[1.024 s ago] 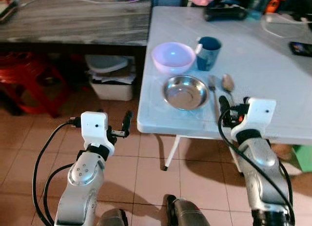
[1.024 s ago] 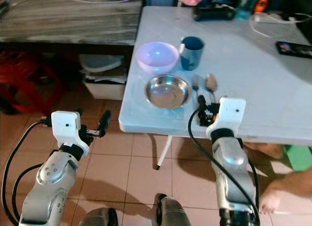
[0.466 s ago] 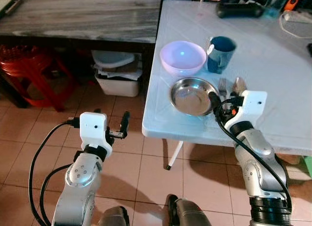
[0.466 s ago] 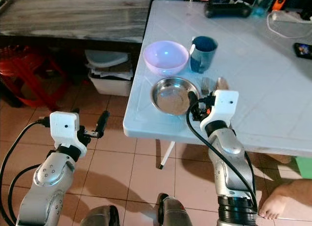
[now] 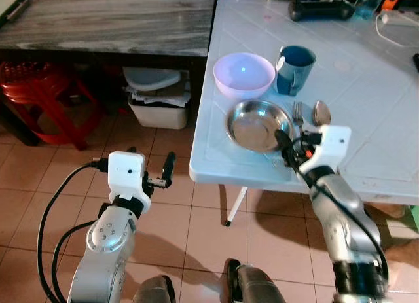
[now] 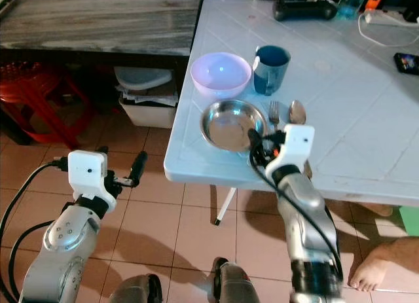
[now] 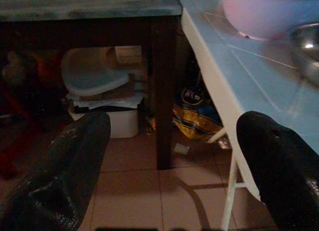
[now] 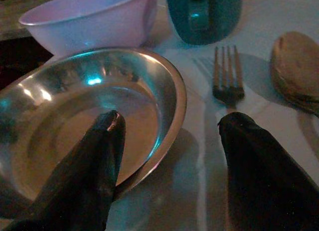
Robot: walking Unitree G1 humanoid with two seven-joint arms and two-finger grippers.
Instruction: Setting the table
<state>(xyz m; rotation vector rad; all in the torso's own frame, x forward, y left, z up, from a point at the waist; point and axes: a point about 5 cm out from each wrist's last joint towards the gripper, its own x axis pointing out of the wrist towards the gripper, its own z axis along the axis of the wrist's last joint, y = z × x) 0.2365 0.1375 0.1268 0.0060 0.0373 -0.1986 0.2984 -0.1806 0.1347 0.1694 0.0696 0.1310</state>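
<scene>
Here, right tool (image 8: 167, 156) open, empty, astride steel bowl (image 8: 75, 111) rim, fork (image 8: 227, 76) tines seemingly toward mug (image 8: 202, 14).

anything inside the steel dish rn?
No food in the steel dish. One finger of the open right gripper reaches over its rim, the other outside by the fork; the dish floor beneath is bare.

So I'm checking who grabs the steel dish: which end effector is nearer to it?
The right. The right end effector is open astride the steel dish's near rim, one finger over the dish, one outside by the fork. The left end effector hangs over the floor, off the table.
</scene>
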